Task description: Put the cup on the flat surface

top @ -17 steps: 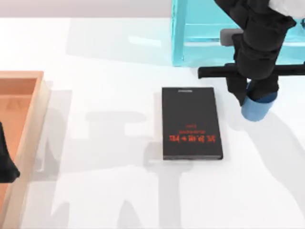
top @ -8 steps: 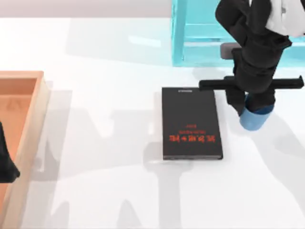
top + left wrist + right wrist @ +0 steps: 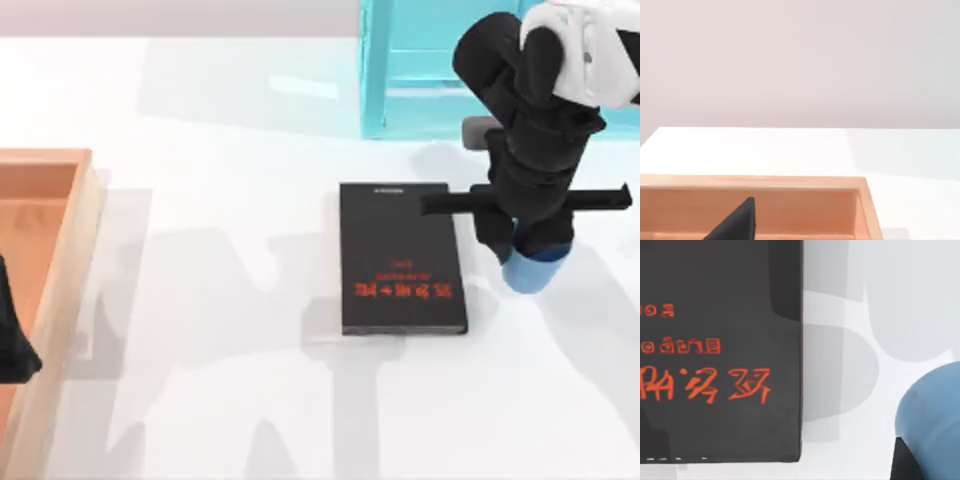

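White table [image 3: 220, 120] under me | my right end effector [image 3: 530, 255] pinching the cup [image 3: 528, 272], just right of the black book [image 3: 400, 258] | left arm parked over the orange tray [image 3: 40, 200], its fingers: cannot tell

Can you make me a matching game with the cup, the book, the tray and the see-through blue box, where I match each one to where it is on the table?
Things:
1. cup
2. black book
3. orange tray
4. see-through blue box

Places:
A. at the table's left edge
B. at the back of the table, right of the middle
C. under the right gripper, just right of the book
D. lying flat near the middle of the table

Pairs: 1-C, 2-D, 3-A, 4-B
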### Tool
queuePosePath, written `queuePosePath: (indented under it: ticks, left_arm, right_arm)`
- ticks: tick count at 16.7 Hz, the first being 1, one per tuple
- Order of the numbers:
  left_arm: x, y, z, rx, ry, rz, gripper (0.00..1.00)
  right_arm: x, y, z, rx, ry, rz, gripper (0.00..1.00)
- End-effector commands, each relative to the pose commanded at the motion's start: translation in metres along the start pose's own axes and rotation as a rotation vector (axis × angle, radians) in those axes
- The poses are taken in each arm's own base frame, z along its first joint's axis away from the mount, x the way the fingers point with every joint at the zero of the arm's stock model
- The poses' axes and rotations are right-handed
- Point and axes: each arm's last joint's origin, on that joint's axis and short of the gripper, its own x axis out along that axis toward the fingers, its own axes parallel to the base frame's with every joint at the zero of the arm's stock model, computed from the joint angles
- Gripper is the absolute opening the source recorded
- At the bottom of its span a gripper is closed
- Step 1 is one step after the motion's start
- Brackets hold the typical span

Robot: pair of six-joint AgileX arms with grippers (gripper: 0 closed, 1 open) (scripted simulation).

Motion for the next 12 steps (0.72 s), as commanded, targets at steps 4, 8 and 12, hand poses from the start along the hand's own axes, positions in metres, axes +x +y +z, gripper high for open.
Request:
queuePosePath:
  ticks: [4, 8, 12]
  left_arm:
    - [0.0000, 0.0000, 0.0000, 0.000, 0.000, 0.000, 1.00]
    - [0.0000, 0.0000, 0.0000, 0.000, 0.000, 0.000, 1.00]
    - [0.0000, 0.0000, 0.0000, 0.000, 0.000, 0.000, 1.00]
  right_arm:
    - [0.0000, 0.0000, 0.0000, 0.000, 0.000, 0.000, 0.30]
    - [0.0000, 0.0000, 0.0000, 0.000, 0.000, 0.000, 0.60]
    - [0.0000, 0.0000, 0.0000, 0.000, 0.000, 0.000, 0.90]
